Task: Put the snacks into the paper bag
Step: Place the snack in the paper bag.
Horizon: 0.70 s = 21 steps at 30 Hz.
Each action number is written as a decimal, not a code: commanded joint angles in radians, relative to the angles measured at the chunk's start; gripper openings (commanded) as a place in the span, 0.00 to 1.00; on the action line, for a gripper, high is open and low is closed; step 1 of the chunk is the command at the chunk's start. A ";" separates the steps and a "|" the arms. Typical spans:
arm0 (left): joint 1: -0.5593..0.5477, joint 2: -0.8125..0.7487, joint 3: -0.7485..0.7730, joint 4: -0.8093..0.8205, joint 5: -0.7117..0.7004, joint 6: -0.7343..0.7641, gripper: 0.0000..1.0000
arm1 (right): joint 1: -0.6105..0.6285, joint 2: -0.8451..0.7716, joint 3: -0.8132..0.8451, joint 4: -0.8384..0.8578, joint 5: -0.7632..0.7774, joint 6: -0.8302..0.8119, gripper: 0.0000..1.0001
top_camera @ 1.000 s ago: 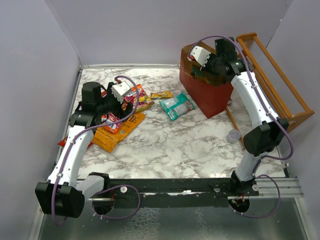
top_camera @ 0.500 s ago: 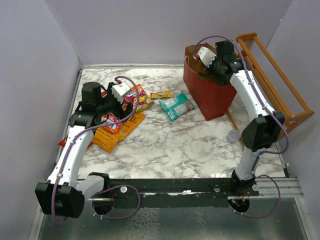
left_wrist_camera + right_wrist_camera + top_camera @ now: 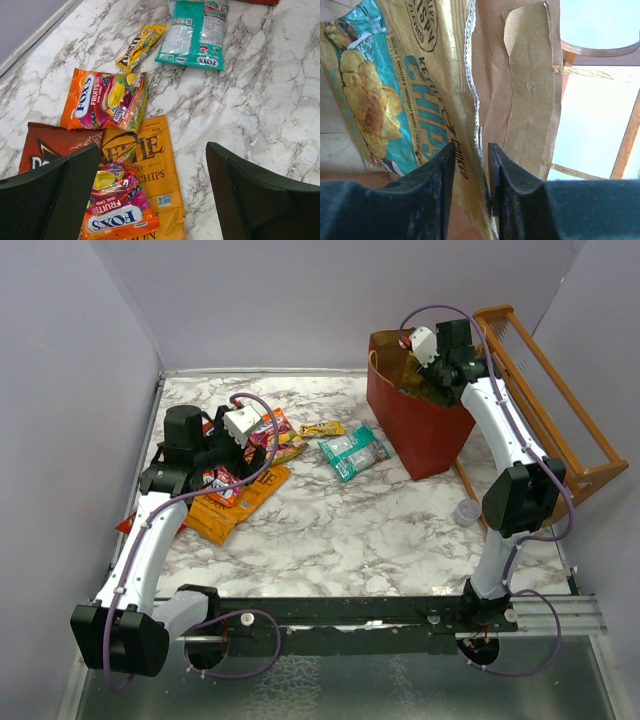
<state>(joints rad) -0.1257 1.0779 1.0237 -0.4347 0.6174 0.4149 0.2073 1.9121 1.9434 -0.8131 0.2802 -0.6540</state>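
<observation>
1 chip bag (image 3: 395, 100) hangs in the mouth of the red paper bag (image 3: 410, 435), its crimped edge loose between the opening fingers of the right tool (image 3: 471, 150). At least 6 packets (image 3: 105, 100) lie on the worktop (image 3: 260, 100) beneath the left tool (image 3: 160, 195), which is wide and empty.

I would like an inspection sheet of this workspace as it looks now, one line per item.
Surface: white-grey marbled tabletop, no damage seen.
Job's things: tall red paper bag standing far right; tan-and-teal chip bag at its open top; several shiny snack packets left of centre, outside it.
Clutter: small clear plastic cup and orange wooden rack, right of the bag.
Claws: left claw open above the packets; right claw opening at the chip bag's edge.
Cables: purple cables loop along both arms.
Surroundings: plain pale walls.
</observation>
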 commanded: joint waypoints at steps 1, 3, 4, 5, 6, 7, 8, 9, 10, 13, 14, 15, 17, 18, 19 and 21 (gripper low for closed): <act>0.003 -0.003 -0.008 0.006 -0.030 0.024 0.90 | -0.006 -0.025 0.017 0.034 0.033 0.044 0.35; 0.004 0.002 -0.013 -0.005 -0.038 0.035 0.90 | -0.006 -0.035 0.020 0.031 0.032 0.049 0.38; 0.003 0.002 -0.017 -0.008 -0.040 0.039 0.90 | -0.004 -0.042 0.020 0.032 0.033 0.052 0.39; 0.003 0.002 -0.022 -0.009 -0.041 0.041 0.90 | -0.005 -0.051 0.020 0.031 0.033 0.053 0.40; 0.003 0.002 -0.026 -0.008 -0.042 0.045 0.90 | -0.006 -0.057 0.021 0.029 0.032 0.055 0.41; 0.003 0.001 -0.031 -0.008 -0.045 0.046 0.90 | -0.005 -0.062 0.024 0.029 0.032 0.056 0.42; 0.003 0.001 -0.034 -0.006 -0.046 0.046 0.90 | -0.005 -0.068 0.027 0.029 0.033 0.057 0.43; 0.003 0.001 -0.037 -0.006 -0.047 0.047 0.90 | -0.005 -0.073 0.031 0.027 0.035 0.058 0.45; 0.003 0.001 -0.040 -0.003 -0.049 0.045 0.90 | -0.005 -0.078 0.035 0.024 0.036 0.060 0.49; 0.003 0.002 -0.048 0.005 -0.061 0.040 0.90 | -0.004 -0.091 0.059 0.015 0.042 0.063 0.54; 0.004 0.002 -0.051 0.006 -0.065 0.039 0.90 | -0.005 -0.096 0.066 0.013 0.045 0.065 0.55; 0.003 0.003 -0.053 0.009 -0.070 0.037 0.90 | -0.005 -0.099 0.073 0.011 0.048 0.065 0.56; 0.003 0.004 -0.057 0.011 -0.084 0.036 0.90 | -0.004 -0.106 0.084 0.005 0.053 0.066 0.58; 0.003 0.005 -0.059 0.013 -0.092 0.033 0.90 | -0.004 -0.110 0.089 0.001 0.056 0.069 0.60; 0.003 0.007 -0.060 0.017 -0.102 0.028 0.90 | -0.005 -0.114 0.094 -0.004 0.058 0.073 0.61; 0.003 0.010 -0.066 0.025 -0.132 0.019 0.90 | -0.004 -0.127 0.097 -0.014 0.045 0.082 0.64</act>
<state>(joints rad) -0.1257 1.0813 0.9714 -0.4351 0.5472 0.4435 0.2073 1.8393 2.0026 -0.8127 0.3054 -0.5995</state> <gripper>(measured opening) 0.897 0.616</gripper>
